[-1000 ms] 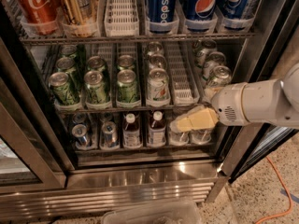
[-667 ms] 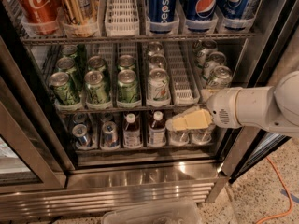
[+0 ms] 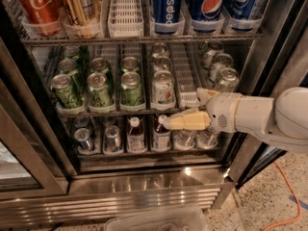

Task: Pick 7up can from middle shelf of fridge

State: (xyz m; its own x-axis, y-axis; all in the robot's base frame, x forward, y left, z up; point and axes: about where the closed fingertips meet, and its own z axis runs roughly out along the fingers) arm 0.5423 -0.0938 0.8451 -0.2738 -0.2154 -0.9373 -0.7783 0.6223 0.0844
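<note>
The 7up can (image 3: 163, 90), pale with green lettering, stands at the front of its lane on the middle shelf (image 3: 120, 112) of the fridge (image 3: 144, 186). Two more pale cans stand behind it. My gripper (image 3: 182, 108) comes in from the right, just right of and slightly below the 7up can, at the shelf's front edge. It is open and empty. Its long cream lower finger (image 3: 185, 121) points left below the shelf edge and its upper finger (image 3: 206, 95) sits beside the white divider. The gripper does not touch the can.
Dark green cans (image 3: 100, 89) fill the lanes left of the 7up can, and silver cans (image 3: 225, 79) stand to its right. Blue Pepsi cans (image 3: 166, 6) stand on the rack above, small bottles (image 3: 136, 134) below. The open glass door (image 3: 19, 143) is at right. An orange cable (image 3: 288, 196) lies on the floor.
My gripper has moved left and slightly down, closer to the 7up can. The cans have not moved.
</note>
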